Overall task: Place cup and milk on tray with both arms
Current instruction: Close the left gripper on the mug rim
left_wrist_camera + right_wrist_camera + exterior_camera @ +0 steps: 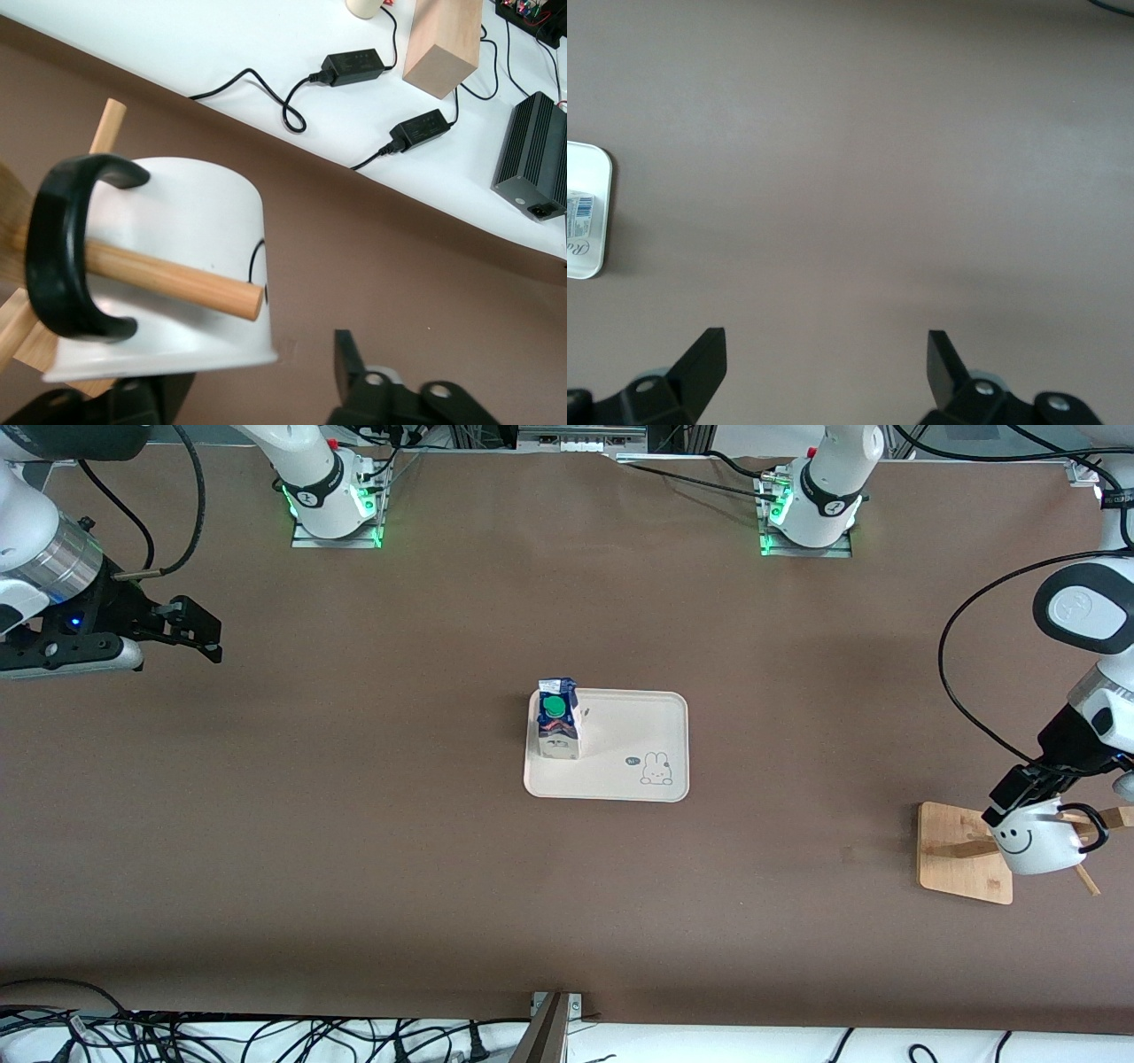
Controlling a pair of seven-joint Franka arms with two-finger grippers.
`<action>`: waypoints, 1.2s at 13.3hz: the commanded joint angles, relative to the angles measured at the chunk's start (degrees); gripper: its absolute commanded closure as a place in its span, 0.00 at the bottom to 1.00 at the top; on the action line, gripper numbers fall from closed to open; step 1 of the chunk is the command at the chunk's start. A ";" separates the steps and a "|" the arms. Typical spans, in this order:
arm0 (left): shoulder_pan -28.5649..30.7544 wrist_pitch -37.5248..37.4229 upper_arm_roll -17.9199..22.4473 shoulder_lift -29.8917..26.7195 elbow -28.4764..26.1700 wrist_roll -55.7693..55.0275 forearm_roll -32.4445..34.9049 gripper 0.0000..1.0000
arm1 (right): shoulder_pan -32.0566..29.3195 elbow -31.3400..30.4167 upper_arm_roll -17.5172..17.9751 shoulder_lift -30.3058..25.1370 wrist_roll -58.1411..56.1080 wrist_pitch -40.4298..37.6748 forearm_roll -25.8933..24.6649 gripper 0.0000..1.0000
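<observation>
The small white smiley-faced cup [1032,849] hangs by its black loop handle on a peg of the wooden rack [961,850], nearest the front camera. The left gripper [1019,795] straddles its rim, fingers [350,359] partly closed; a grip isn't clear. The left wrist view shows the peg through the handle. The blue-and-white milk carton [558,722] stands on the cream rectangular tray [633,775]. The right gripper [190,631] waits wide open, empty, over bare table.

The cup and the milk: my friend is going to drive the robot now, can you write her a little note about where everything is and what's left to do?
Left gripper: at the cup, fingers around its wall; grip not confirmed.
Cup: hanging by its handle on a peg of the wooden rack, at the left arm's end of the table.
Right gripper: open, holding nothing, waiting over bare table at the right arm's end.
Milk: upright on the tray.
Done: milk placed.
Left: lift the cup off the peg and set it on the tray.
</observation>
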 commanded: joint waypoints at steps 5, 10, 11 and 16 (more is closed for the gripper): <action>0.95 0.03 -0.44 0.80 0.83 2.45 -1.20 0.53 | -0.05 1.10 0.35 0.47 -0.48 0.14 -0.90 0.00; 0.95 3.53 -0.53 -0.08 -2.41 2.37 -1.64 0.31 | 0.04 1.10 0.70 0.38 -0.48 -0.56 -0.99 0.00; 0.95 5.02 -0.53 -0.77 -3.73 2.28 -1.64 0.29 | 0.04 1.10 0.70 0.38 -0.48 -0.47 -0.99 0.00; 0.87 6.80 -0.61 -2.01 -5.67 2.01 -1.64 0.49 | -0.04 0.92 0.70 0.55 -0.40 -0.56 -0.55 0.00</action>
